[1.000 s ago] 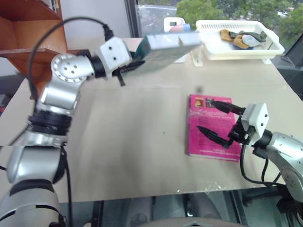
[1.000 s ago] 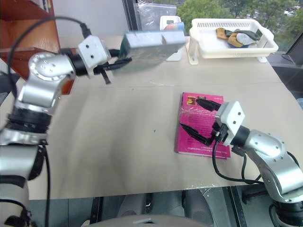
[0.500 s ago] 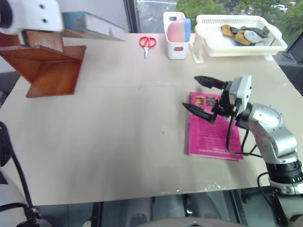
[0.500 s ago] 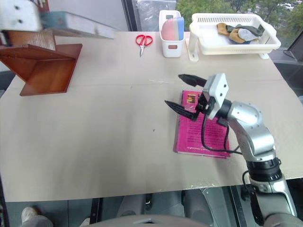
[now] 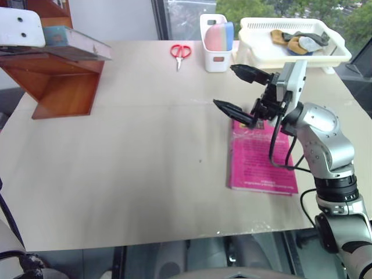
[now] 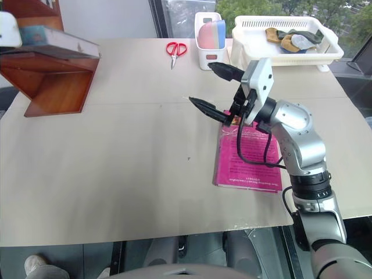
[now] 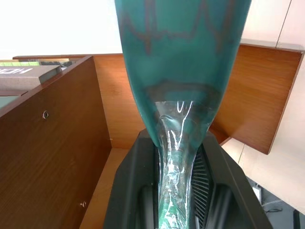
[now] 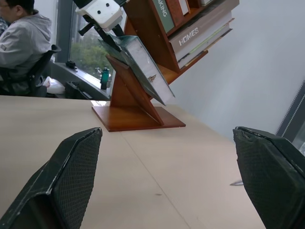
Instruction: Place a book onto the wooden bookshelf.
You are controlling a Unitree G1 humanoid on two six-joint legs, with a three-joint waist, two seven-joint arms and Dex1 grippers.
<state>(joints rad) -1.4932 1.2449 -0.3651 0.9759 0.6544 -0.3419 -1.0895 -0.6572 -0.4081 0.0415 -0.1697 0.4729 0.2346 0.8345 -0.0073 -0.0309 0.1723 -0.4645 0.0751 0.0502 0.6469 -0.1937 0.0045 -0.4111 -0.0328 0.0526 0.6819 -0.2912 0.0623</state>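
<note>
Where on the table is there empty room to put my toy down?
The widest bare stretch of the table lies between the wooden bookshelf on one side and the pink book on the other, reaching to the near edge. The far edge is crowded: red scissors, a white cup and a white basket. The open right gripper hangs above the pink book.

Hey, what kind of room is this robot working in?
Probably an office or lab by a window. A wooden bookshelf with books stands on a big table, scissors lie near a white tray, and a person sits by the window.
</note>
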